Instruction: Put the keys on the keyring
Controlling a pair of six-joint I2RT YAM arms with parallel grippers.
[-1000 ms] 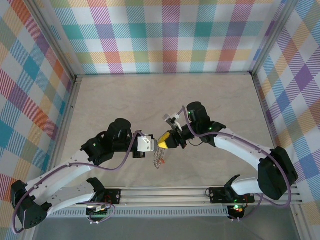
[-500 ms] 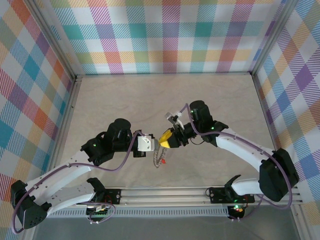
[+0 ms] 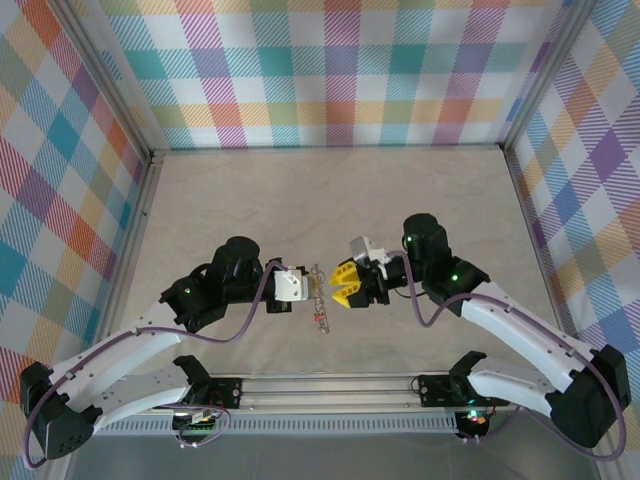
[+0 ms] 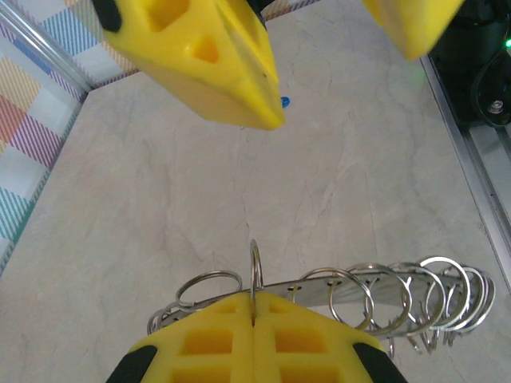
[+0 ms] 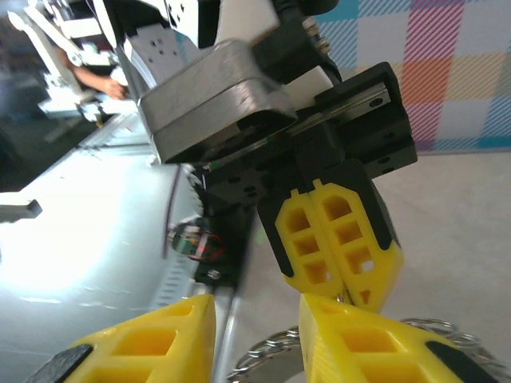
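Left gripper (image 3: 308,286) clamped shut on keyring (image 4: 255,267); keys (image 3: 321,314) hang from it. Right gripper (image 3: 345,284) just right, part-open, empty.

The keys (image 3: 319,306) hang as a silver bunch just below frame centre. The thin keyring (image 4: 254,267) stands edge-on at lower centre, keys strung alongside.

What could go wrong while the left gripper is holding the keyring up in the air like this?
1. The left gripper pinches the keyring only by its thin edge at the fingertips, so it could twist or slip and drop onto the table.
2. The keys hang to one side, and their weight may turn the ring in the pinch.
3. The open right gripper sits close by and could knock the ring if it comes in misaligned.
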